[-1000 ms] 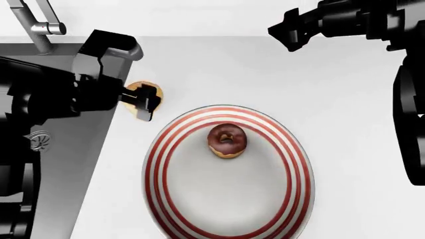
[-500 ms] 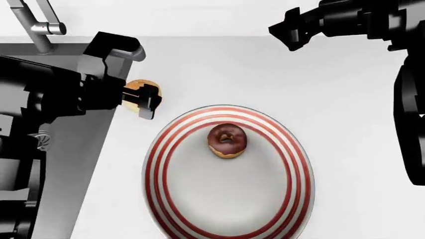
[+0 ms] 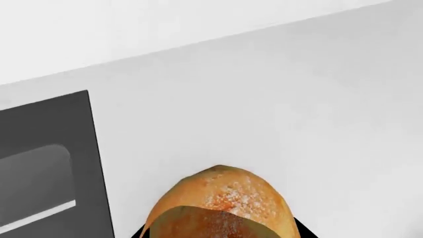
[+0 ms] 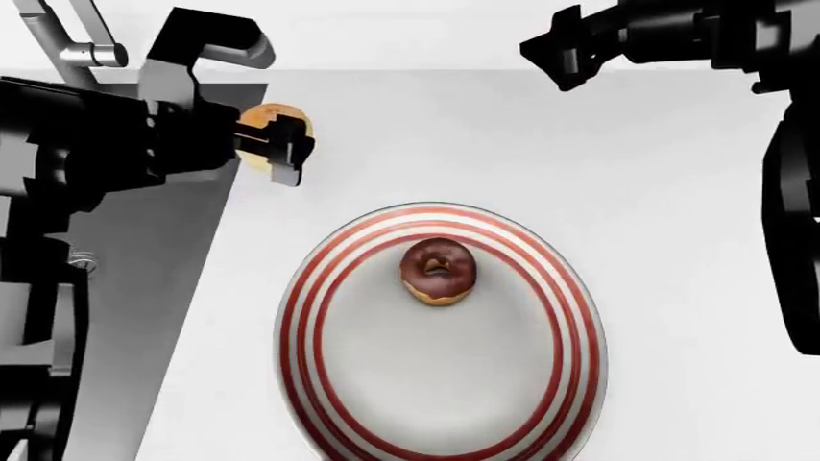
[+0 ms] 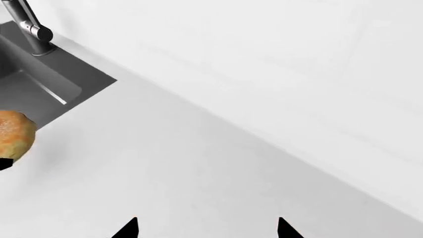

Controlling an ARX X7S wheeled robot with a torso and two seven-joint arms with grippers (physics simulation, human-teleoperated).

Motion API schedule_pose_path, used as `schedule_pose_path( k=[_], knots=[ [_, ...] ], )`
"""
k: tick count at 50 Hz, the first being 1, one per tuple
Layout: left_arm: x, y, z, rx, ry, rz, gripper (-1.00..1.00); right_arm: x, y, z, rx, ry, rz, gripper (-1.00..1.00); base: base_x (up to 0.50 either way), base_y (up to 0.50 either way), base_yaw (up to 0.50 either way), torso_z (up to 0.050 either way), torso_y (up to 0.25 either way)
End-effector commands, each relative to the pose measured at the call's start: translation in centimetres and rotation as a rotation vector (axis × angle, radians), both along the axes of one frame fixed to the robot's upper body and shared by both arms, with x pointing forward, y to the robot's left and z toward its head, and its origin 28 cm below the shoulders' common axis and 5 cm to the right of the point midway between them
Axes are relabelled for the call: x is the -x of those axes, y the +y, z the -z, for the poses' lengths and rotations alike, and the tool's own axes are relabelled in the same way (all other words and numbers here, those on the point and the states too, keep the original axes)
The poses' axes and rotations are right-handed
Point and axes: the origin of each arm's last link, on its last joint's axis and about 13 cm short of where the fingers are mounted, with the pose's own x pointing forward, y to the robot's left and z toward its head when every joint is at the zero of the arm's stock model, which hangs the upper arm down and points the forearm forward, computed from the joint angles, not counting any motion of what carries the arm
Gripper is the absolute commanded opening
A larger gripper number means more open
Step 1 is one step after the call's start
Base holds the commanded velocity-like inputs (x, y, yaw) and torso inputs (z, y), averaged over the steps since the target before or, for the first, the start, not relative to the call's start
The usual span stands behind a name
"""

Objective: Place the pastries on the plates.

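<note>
A: Starting at the left, what is the left end effector (image 4: pixel 284 144) doing?

B: It is clamped on the golden-yellow bun (image 4: pixel 272 131), held up over the far-left part of the white table (image 4: pixel 679 288), right at the edge of the grey sink (image 4: pixel 141 317). The faucet (image 4: pixel 71 48) stands at the sink's far end. In the left wrist view the bun (image 3: pixel 221 208) fills the space between the dark fingers.

A: And further right?

B: The red-striped plate (image 4: pixel 307 317) lies near the middle of the table, with the dark-topped pastry (image 4: pixel 439 271) resting on its far half. That pastry looks done.

A: The right side?

B: The right end effector (image 4: pixel 564 53) hangs at the far right, well apart from everything, its fingers spread and empty; the right wrist view shows two finger tips apart over bare table.

A: So which step is this?

B: It reads as the carry of the second pastry. No second plate appears in any view, so its place cannot be told from here. The next move probably calls for bringing that plate into sight, then holding the bun level over its centre and lowering before letting go.
</note>
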Motion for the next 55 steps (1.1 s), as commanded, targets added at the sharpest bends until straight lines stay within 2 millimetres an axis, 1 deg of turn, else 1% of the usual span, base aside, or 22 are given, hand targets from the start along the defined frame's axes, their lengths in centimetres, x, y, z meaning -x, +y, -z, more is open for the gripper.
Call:
schedule_pose_path(
  k=[1, 2, 4, 6, 8, 13, 19, 25, 28, 30, 34, 38, 47, 51, 53, 55],
  knots=[
    [0.0, 0.1, -1.1, 0.03, -0.092, 0.008, -1.0, -0.1, 0.0, -0.2, -0.035, -0.05, 0.012, 1.0, 0.0, 0.0, 0.0, 0.0, 0.0],
    [-0.1, 0.1, -1.0, 0.03, -0.1, 0.009, -1.0, 0.0, 0.0, -0.3, -0.065, -0.054, 0.021, 1.0, 0.0, 0.0, 0.0, 0.0, 0.0],
    [-0.2, 0.2, -1.0, 0.033, -0.102, 0.013, -1.0, -0.1, -0.1, -0.5, -0.056, -0.094, 0.002, 1.0, 0.0, 0.0, 0.0, 0.0, 0.0],
    [-0.1, 0.2, -1.0, 0.037, -0.1, 0.02, -1.0, 0.0, -0.1, -0.7, -0.099, -0.094, -0.003, 1.0, 0.0, 0.0, 0.0, 0.0, 0.0],
    [0.0, 0.2, -1.1, 0.036, -0.101, 0.027, -1.0, 0.0, -0.2, -0.8, -0.099, -0.105, -0.003, 1.0, 0.0, 0.0, 0.0, 0.0, 0.0],
    [-0.1, 0.2, -1.0, 0.029, -0.099, 0.025, -1.0, -0.1, -0.1, -0.3, -0.087, -0.07, -0.017, 1.0, 0.0, 0.0, 0.0, 0.0, 0.0],
    [-0.1, -0.1, -1.1, 0.025, -0.095, 0.031, -1.0, 0.0, -0.1, -0.4, -0.082, -0.059, -0.006, 1.0, -0.12, 0.0, 0.0, 0.0, 0.0],
    [-0.2, 0.1, -1.3, 0.022, -0.102, 0.028, -1.0, 0.0, -0.1, -0.1, -0.084, -0.045, 0.002, 1.0, -0.44, 0.0, 0.0, 0.0, 0.0],
    [-0.2, 0.1, -1.3, 0.023, -0.102, 0.028, -1.0, 0.0, 0.0, -0.5, -0.081, -0.054, -0.002, 1.0, -0.5, 0.0, 0.0, 0.0, 0.0],
    [-0.4, -0.2, -1.0, 0.022, -0.097, 0.027, -1.0, 0.1, 0.0, -0.5, -0.074, -0.054, -0.005, 1.0, -0.5, 0.0, 0.0, 0.0, 0.0],
    [-0.1, 0.1, -1.2, 0.025, -0.101, 0.023, -1.0, 0.2, -0.1, -0.8, -0.07, -0.054, 0.002, 1.0, -0.5, 0.0, 0.0, 0.0, -0.002],
    [-0.2, -0.1, -1.1, 0.024, -0.1, 0.027, -1.0, 0.3, -0.2, -1.0, -0.066, -0.058, 0.01, 1.0, -0.5, 0.0, 0.0, 0.0, 0.0],
    [-0.2, 0.1, -1.1, 0.03, -0.1, 0.023, -1.0, 0.3, -0.3, -1.1, -0.065, -0.061, 0.019, 1.0, -0.5, 0.0, 0.0, 0.0, -0.001],
    [-0.1, 0.7, -0.9, 0.031, -0.108, 0.026, -1.0, 0.3, -0.3, -0.9, -0.068, -0.06, 0.019, 1.0, -0.5, 0.0, 0.0, 0.0, 0.0],
    [-0.4, 0.3, -0.7, 0.034, -0.113, 0.029, -1.0, 0.3, -0.3, -0.9, -0.068, -0.061, 0.02, 1.0, -0.5, 0.0, 0.0, 0.0, 0.0],
    [-0.3, 0.5, -0.8, 0.044, -0.115, 0.03, -1.0, 0.3, -0.3, -1.0, -0.068, -0.063, 0.02, 1.0, -0.5, 0.0, 0.0, 0.0, 0.0]
  ],
)
